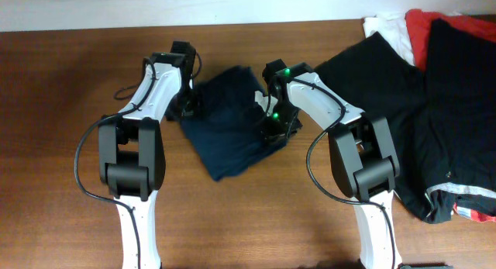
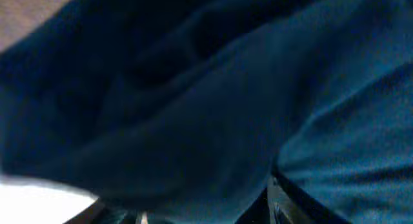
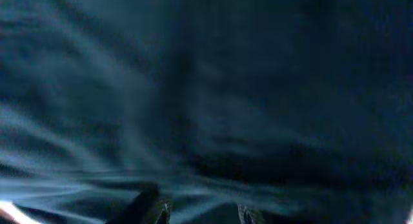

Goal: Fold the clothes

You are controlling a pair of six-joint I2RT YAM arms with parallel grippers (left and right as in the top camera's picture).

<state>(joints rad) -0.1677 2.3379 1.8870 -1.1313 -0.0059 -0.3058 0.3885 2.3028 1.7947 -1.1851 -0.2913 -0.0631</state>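
The dark navy shorts [image 1: 232, 125] lie bunched and partly folded on the table between my two arms. My left gripper [image 1: 188, 106] is at their left edge. In the left wrist view navy cloth [image 2: 213, 88] fills the frame and bulges between the fingers [image 2: 206, 211], which are part open. My right gripper [image 1: 275, 128] is at the shorts' right edge. In the right wrist view the fingertips [image 3: 205, 214] are close together, with navy cloth [image 3: 206, 88] between and beyond them.
A black garment [image 1: 387, 91] is spread at the right of the wooden table [image 1: 62, 106], with another black one [image 1: 461, 106] over it. A red garment [image 1: 418, 29] and a white one [image 1: 391, 29] lie at the back right corner.
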